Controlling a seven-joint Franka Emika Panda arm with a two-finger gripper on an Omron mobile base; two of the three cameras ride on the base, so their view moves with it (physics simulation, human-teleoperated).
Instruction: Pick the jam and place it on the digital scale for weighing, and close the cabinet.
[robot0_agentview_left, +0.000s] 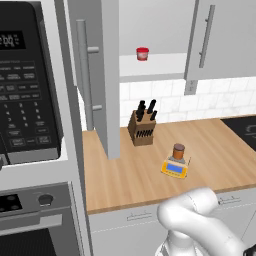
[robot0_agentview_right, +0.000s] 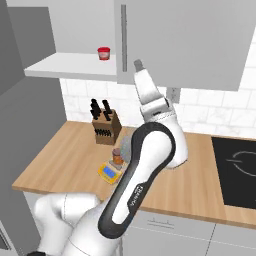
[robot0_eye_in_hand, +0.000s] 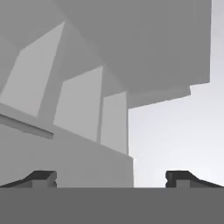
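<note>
The jam (robot0_agentview_left: 178, 151), a small jar with a dark brown lid, stands on the yellow digital scale (robot0_agentview_left: 175, 168) on the wooden counter. In the right base view the jam (robot0_agentview_right: 117, 156) and the scale (robot0_agentview_right: 108, 172) sit just left of my arm, which partly hides them. The grey cabinet has its left door (robot0_agentview_left: 102, 75) swung wide open, baring the pale shelf (robot0_agentview_left: 155, 65). Its right door (robot0_agentview_right: 185, 40) looks shut. My gripper (robot0_agentview_right: 138, 64) is raised high beside that door's bar handle (robot0_agentview_right: 123, 35), far above the jam. It stands open (robot0_eye_in_hand: 112, 179) with nothing between the fingers, facing grey cabinet surfaces.
A short red jar (robot0_agentview_left: 142, 53) stands on the cabinet shelf. A knife block (robot0_agentview_left: 141, 127) is at the back of the counter (robot0_agentview_left: 125, 175). The black microwave (robot0_agentview_left: 25, 85) is at the left, a black cooktop (robot0_agentview_right: 237, 170) at the right.
</note>
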